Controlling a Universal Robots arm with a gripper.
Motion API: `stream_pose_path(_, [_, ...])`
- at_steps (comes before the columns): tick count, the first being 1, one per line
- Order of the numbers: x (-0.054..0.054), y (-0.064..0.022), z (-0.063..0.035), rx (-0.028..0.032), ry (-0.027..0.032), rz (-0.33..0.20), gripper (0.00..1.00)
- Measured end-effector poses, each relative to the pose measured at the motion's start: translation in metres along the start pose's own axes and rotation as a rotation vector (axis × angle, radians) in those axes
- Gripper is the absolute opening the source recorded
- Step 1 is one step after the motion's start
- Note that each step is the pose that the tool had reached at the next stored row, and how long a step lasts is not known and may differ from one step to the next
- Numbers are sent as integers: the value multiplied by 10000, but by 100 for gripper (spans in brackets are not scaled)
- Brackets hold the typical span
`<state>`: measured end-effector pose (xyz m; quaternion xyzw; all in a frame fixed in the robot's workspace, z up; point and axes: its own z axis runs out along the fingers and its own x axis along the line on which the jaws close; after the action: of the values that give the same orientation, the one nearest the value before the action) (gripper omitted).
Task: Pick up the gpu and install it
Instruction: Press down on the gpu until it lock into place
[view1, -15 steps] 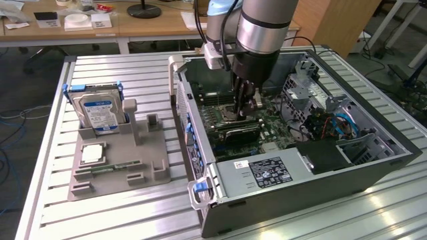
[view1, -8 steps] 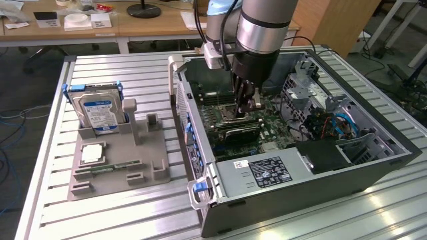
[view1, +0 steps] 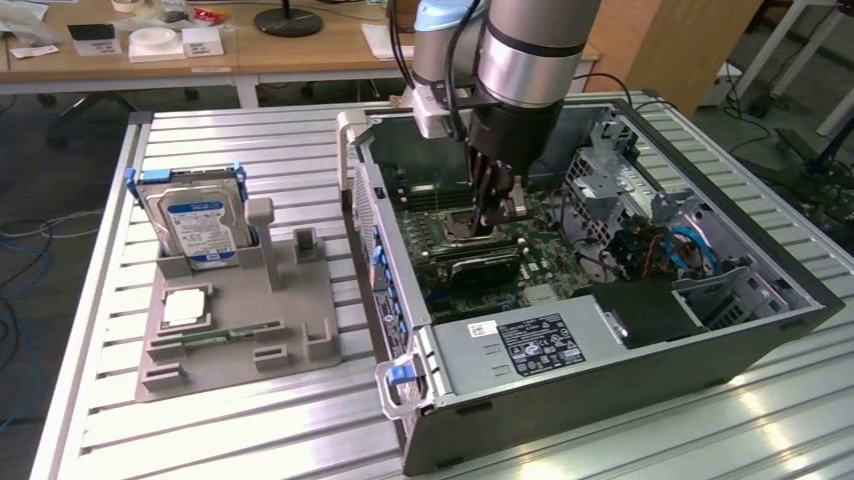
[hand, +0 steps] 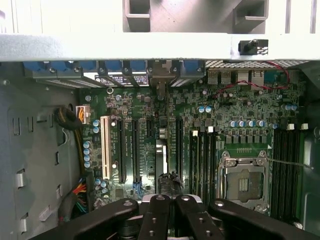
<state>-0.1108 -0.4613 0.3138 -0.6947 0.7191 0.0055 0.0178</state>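
Item: one arm, its gripper (view1: 497, 222) lowered inside the open computer case (view1: 747, 340) lying on the slatted table (view1: 240, 140). Jaws: drawn nearly together, leaving only a narrow gap, and holding nothing. Item: the gpu, directly beneath the jaws, standing on edge over the motherboard (view1: 534, 255). It shows as a dark elongated body in the exterior view and as a thin strip (hand: 161, 160) running away from the jaws toward the case's rear wall in the wrist view. The edge-on stance probably keeps its connector pointing down at the long black expansion slots (hand: 134, 150) just beside the jaws. Whether it is fully seated cannot be told. Item: processor socket (hand: 245, 182), open and bare, to one side of the jaws and near them. Item: power supply (view1: 534, 345) with a printed label, beyond the card from the jaws, near. Item: grey parts holder (view1: 227, 350), well apart from the jaws and outside the case, bearing a hard drive (view1: 200, 225) with a blue label upright in its cradle and a slim green memory stick (view1: 234, 335) lying flat. Two of its uprights (view1: 260, 215) stand with nothing between them.
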Motion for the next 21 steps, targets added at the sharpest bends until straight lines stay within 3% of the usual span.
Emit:
stream_pose_path(8, [0,2,137,0,-16,1,11])
stream_pose_path(21, [-25,1,211,-2,-40,2,11])
